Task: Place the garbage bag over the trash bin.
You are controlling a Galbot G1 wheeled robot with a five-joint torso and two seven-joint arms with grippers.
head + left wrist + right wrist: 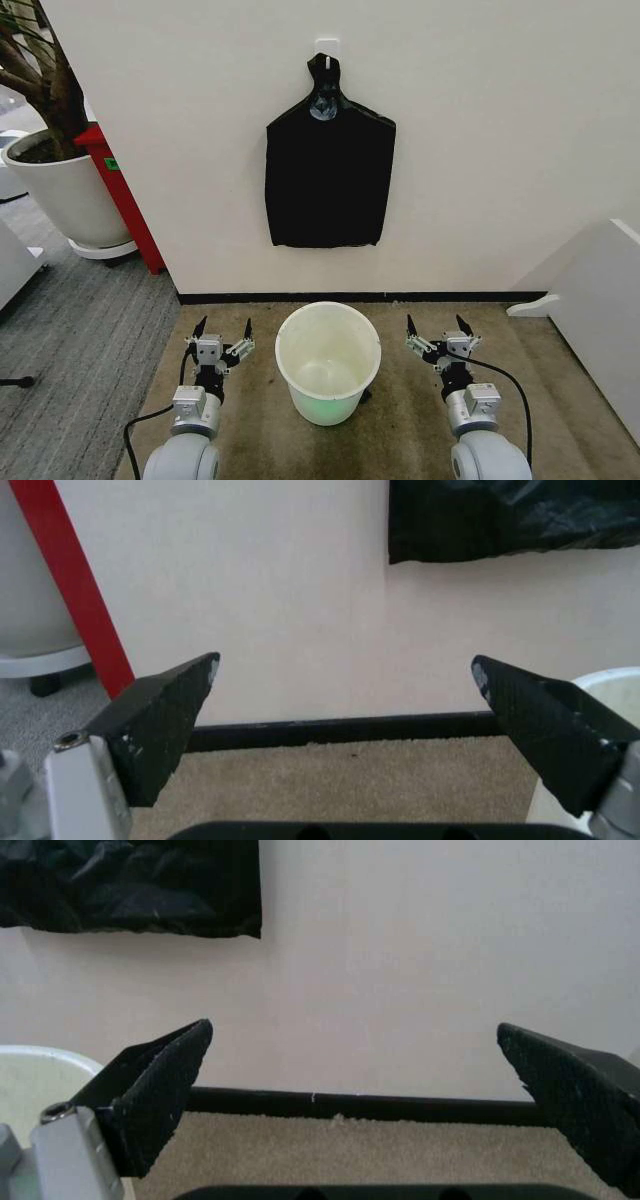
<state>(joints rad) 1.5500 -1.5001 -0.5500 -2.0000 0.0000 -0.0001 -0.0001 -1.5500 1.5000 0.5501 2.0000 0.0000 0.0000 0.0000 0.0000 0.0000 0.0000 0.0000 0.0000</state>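
The garbage bag hangs flat from a wall hook, above and behind the trash bin on the carpet. The left gripper and right gripper flank the bin, jaws apart and empty. The film looks light, limp and slippery; pinch a lower corner, where the plastic hangs free.

Black garbage bag at upper centre; cream-white trash bin, faintly green inside, at lower centre on plain tan carpet.
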